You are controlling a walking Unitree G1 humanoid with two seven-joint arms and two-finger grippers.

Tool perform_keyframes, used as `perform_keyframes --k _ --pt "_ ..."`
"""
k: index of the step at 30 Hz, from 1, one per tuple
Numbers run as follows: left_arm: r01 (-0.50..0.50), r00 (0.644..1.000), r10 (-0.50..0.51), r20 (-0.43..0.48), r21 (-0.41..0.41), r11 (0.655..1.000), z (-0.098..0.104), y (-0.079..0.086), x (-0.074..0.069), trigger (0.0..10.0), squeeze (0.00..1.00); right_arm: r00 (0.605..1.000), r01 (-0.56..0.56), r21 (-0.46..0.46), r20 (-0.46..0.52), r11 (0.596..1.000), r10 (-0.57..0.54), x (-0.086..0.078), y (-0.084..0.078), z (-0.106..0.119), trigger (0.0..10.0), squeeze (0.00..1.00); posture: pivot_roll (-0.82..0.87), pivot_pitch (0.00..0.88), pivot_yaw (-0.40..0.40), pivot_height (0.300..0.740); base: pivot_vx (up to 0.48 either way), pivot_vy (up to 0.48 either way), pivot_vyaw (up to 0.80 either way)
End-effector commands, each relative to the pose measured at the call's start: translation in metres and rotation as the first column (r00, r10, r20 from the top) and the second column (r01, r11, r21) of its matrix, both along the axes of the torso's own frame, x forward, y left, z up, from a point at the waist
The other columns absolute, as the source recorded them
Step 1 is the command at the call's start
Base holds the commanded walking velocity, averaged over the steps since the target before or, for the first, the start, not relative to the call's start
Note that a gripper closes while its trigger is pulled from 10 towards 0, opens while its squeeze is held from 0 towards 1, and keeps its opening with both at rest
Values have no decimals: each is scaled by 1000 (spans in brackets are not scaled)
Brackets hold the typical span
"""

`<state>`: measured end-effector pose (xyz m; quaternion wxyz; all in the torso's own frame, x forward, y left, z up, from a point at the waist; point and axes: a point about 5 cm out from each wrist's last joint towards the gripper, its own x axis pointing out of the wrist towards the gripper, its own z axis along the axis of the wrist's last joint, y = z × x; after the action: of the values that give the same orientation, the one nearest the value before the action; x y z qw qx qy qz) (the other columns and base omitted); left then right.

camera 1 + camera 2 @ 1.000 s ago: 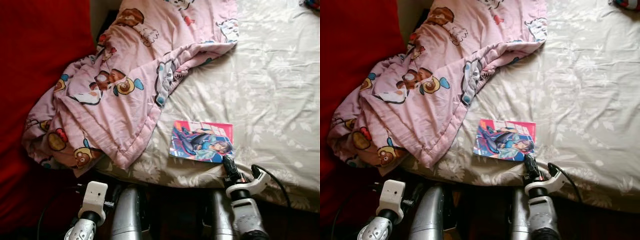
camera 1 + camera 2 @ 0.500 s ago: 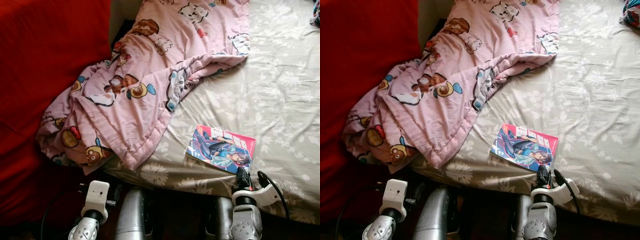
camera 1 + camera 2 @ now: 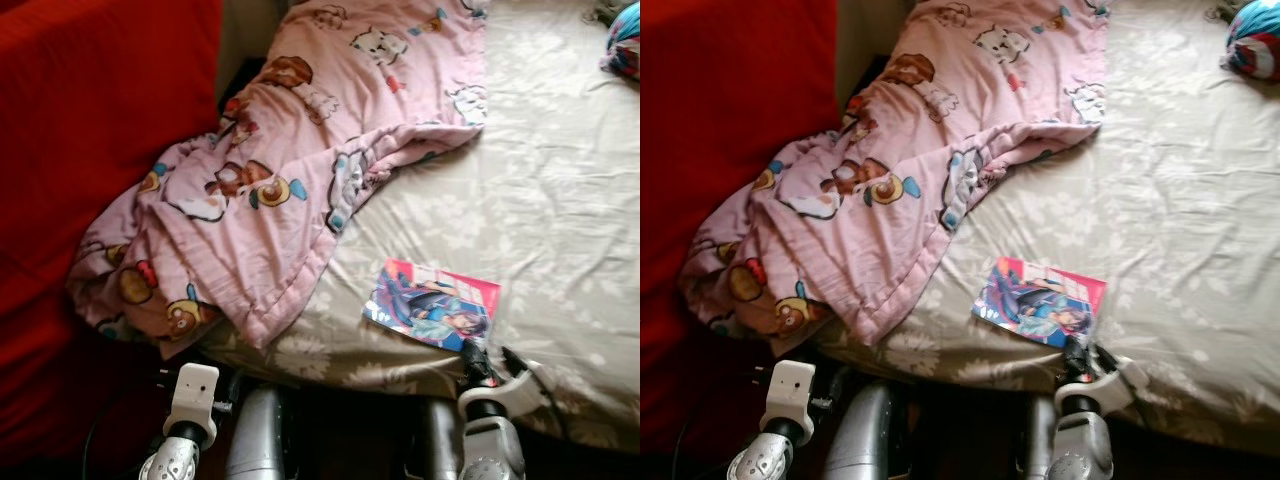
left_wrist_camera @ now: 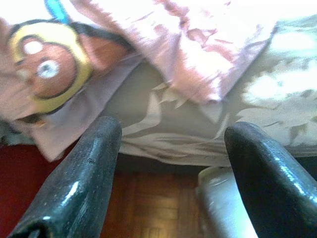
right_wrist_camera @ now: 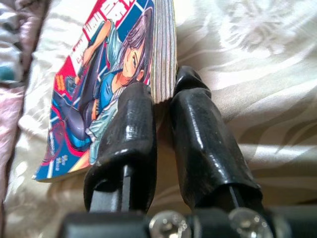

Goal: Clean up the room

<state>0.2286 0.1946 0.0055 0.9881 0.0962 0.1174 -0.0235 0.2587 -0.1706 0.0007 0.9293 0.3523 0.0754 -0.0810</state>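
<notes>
1. Change since the earlier frames: the head views have shifted, so the camera moved. Against the comic book (image 3: 433, 305), the right gripper (image 3: 474, 361) has stayed at its near right corner.
2. Comic book: lies flat on the bed sheet (image 3: 540, 190), near the bed's front edge, at about 5 o'clock in the head views. Its cover faces up, with a drawn figure in blue and pink.
3. Right gripper: in the wrist view its two black fingers (image 5: 126, 129) stand almost together, a narrow gap between them. One finger lies over the cover's corner, the other beside the page edges. Whether they pinch the book cannot be told.
4. Left gripper (image 4: 168, 163): low at 7 o'clock, below the bed's edge; its fingers are spread wide and hold nothing.
5. Pink quilt (image 3: 300, 170): crumpled, printed with cartoon animals, spreading from 12 o'clock to 8 o'clock and hanging over the bed's front edge, well apart from the book.
6. Red cover (image 3: 90, 130): at 9 to 10 o'clock, beside the quilt.
</notes>
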Motion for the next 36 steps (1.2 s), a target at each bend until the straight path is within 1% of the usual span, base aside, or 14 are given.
perform_keyframes --k 1,9,12,15,16,18,19,20,21,23,24,33,34,36 --pt "-21 1000 21 -23 7 1000 -6 4 -6 10000 0 997 -66 29 -27 997 67 -3 13 -6 10000 0 39 167 64 583 0 0 0" --pt "-25 1000 25 -19 3 1000 -7 2 -8 10000 0 994 -107 -5 -28 994 107 4 9 -2 10000 0 42 167 61 583 0 0 0" --pt "-26 999 26 -19 6 1000 -7 3 -8 10000 0 998 13 -21 55 1000 -12 5 -4 12 10000 0 40 168 63 583 0 0 0" --pt "-26 999 27 -19 7 1000 -7 4 -8 10000 0 993 120 40 5 992 -120 2 -12 6 10000 0 35 169 64 583 0 0 0" --pt "-26 999 26 -19 8 1000 -7 3 -8 10000 0 991 131 59 -24 990 -129 0 -12 2 10000 267 35 168 64 583 0 0 0" --pt "-24 1000 24 -18 8 1000 -7 3 -7 10000 0 985 166 114 -64 980 -159 -6 -10 -6 10000 286 39 169 65 583 0 0 0" --pt "-23 1000 24 -17 8 1000 -6 3 -7 10000 0 981 186 137 -80 973 -176 -8 -9 -9 10000 396 39 169 65 583 0 0 0" --pt "-23 1000 23 -17 8 1000 -6 2 -7 10000 0 976 210 164 -99 964 -196 -10 -9 -11 10000 675 39 169 65 583 0 0 0" --pt "-23 1000 23 -16 8 1000 -6 2 -7 10000 0 970 234 190 -115 954 -215 -12 -9 -14 10000 812 39 169 65 583 0 0 0" --pt "-22 1000 22 -15 9 1000 -6 3 -7 10000 0 962 261 220 -147 940 -232 -15 -7 -19 10000 812 39 170 66 583 0 0 0" --pt "-22 1000 22 -15 10 1000 -6 3 -7 10000 0 956 275 236 -172 932 -239 -17 -6 -23 10000 1000 39 170 66 583 0 0 0" --pt "-23 1000 23 -16 15 1000 -5 3 -9 10000 0 935 312 285 -261 907 -239 -29 3 -38 10000 1000 45 175 66 583 0 0 0" --pt "-23 1000 23 -17 16 1000 -5 4 -9 10000 0 946 280 272 -242 921 -216 -27 4 -36 10000 227 45 175 66 583 0 0 0" --pt "-22 1000 23 -18 16 1000 -6 4 -10 10000 0 954 255 262 -223 931 -199 -25 5 -34 10000 122 45 175 66 583 0 0 0"
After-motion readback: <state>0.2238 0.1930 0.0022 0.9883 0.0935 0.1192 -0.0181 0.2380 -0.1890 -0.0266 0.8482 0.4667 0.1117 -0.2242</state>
